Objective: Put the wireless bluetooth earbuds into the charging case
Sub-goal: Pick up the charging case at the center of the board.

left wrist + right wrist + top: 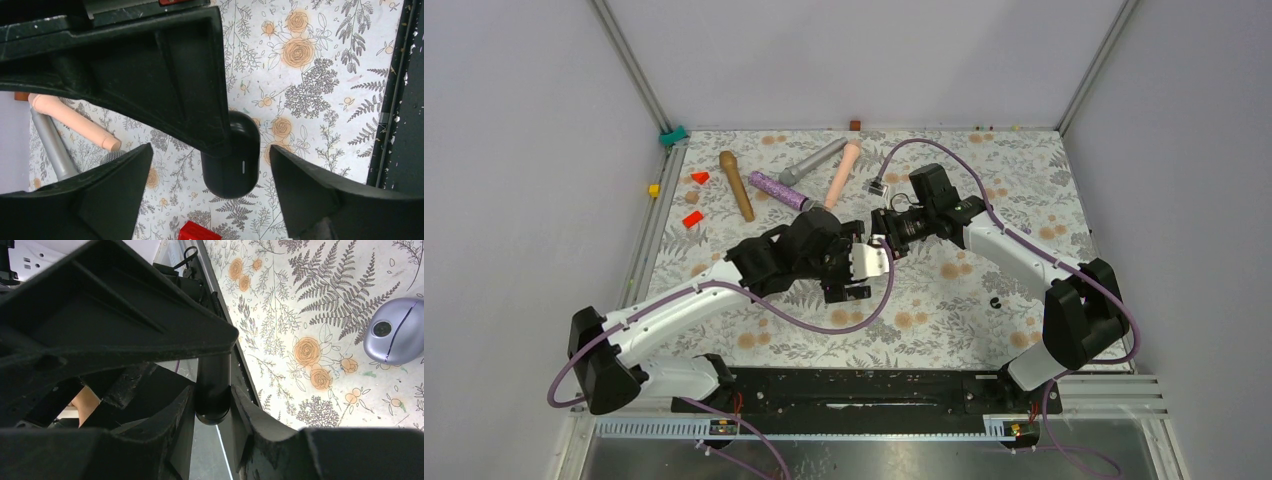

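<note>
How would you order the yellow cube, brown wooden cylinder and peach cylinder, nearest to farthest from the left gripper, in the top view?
1. Peach cylinder, just beyond the left gripper.
2. Brown wooden cylinder, farther left.
3. Yellow cube, left edge.

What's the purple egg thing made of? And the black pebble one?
The purple egg looks like smooth moulded plastic: lavender, a soft sheen, a thin seam across it. The black pebble also seems hard plastic, smooth and semi-matte with a faint highlight; it might be rubber-coated.

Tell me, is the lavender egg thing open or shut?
Shut, it seems: the egg shows only a thin seam, no open wells.
</note>
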`<state>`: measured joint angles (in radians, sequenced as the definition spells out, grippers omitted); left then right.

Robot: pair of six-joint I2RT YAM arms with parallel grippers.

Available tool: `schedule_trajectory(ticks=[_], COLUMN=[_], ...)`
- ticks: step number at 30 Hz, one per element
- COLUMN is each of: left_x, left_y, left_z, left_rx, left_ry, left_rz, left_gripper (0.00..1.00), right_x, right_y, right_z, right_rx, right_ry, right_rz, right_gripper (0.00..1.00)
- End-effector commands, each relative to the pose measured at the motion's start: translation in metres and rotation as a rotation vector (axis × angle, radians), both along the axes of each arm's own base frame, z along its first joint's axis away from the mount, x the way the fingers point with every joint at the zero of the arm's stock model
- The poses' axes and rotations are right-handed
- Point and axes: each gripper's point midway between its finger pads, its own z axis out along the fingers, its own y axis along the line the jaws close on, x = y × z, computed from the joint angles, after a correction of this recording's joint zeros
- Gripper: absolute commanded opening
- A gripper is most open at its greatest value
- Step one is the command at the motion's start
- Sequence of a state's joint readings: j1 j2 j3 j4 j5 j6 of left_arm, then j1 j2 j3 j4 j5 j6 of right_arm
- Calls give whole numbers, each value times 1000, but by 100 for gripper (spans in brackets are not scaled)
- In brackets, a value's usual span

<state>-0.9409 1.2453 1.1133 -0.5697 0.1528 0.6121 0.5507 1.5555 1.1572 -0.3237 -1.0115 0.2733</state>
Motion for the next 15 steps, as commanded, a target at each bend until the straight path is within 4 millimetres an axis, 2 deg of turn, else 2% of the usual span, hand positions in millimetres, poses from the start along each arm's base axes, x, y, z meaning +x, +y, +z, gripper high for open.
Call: schedule_trajectory(ticks=[1,3,6,15], left_x=[7,9,11,17], left_y=[1,4,15,58], left_z=[22,28,43,101], left_rx=[-72,-94,-156,-403], left_ry=[-64,-63,-38,50], left_rz=[35,48,65,129], left_gripper=[94,99,99,99], right_x=[-3,-1,3,15], right_y=[1,-1,-6,-29], right_z=[15,15,19,61], right_rx=[26,11,-11,-26], right_ry=[-64,-81,-124,-349], right_rz=[26,28,29,-22], right_gripper=[21,20,20,21])
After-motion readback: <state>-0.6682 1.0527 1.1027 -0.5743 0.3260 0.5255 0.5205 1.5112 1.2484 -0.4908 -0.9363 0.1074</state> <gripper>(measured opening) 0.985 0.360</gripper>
